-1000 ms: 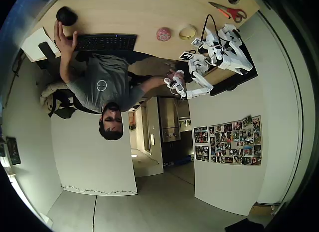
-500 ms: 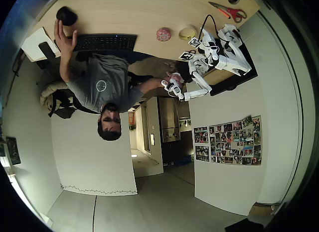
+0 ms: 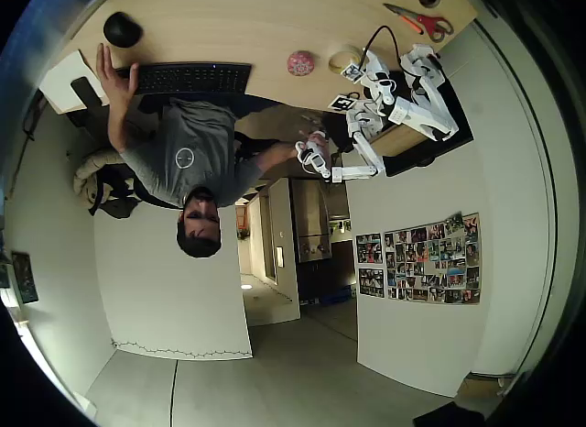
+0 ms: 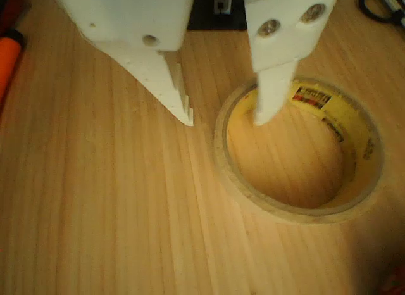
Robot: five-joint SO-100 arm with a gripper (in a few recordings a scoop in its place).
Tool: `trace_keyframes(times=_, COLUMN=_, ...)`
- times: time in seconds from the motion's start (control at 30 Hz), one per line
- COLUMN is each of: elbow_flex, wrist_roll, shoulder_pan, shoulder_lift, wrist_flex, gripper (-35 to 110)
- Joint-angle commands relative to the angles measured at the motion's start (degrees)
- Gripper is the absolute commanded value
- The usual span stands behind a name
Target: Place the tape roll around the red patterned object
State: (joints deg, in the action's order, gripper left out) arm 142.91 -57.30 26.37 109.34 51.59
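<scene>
The tape roll (image 4: 250,190) is a pale yellow ring lying flat on the wooden table. My white gripper (image 4: 226,121) is open and straddles the ring's left wall: one fingertip (image 4: 266,108) dips inside the hole, the other stays outside. In the overhead view the gripper (image 3: 352,68) reaches over the tape roll (image 3: 341,54) from the right and partly covers it. The red patterned object (image 3: 300,63) sits on the table just left of the roll, a small gap away.
Red-handled scissors (image 3: 421,22) lie near the table's right corner. A black keyboard (image 3: 194,77) and a mouse (image 3: 121,28) are further left, with a person's hand beside them. An orange marker (image 4: 9,61) lies at the wrist view's left edge.
The arm has stretched left toward the tape roll, bringing the gripper from beside the ring to over its rim. The ball and the roll have not moved.
</scene>
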Motion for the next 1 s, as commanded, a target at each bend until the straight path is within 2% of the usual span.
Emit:
trace_keyframes(times=0.0, elbow_flex=-2.64, wrist_roll=-1.32, shoulder_pan=0.35, shoulder_lift=0.18, wrist_flex=-1.49, gripper=4)
trace_keyframes(times=0.03, elbow_flex=-3.43, wrist_roll=-1.49, shoulder_pan=0.09, shoulder_lift=-0.26, wrist_flex=-1.41, gripper=0)
trace_keyframes(times=0.27, elbow_flex=-8.88, wrist_roll=-4.92, shoulder_pan=-2.29, shoulder_lift=1.76, wrist_flex=5.71, gripper=0)
trace_keyframes(times=0.53, elbow_flex=-26.72, wrist_roll=-10.2, shoulder_pan=-6.06, shoulder_lift=2.9, wrist_flex=16.35, gripper=0)
trace_keyframes(times=0.97, elbow_flex=-58.1, wrist_roll=-7.03, shoulder_pan=-2.29, shoulder_lift=-24.87, wrist_flex=17.67, gripper=0)
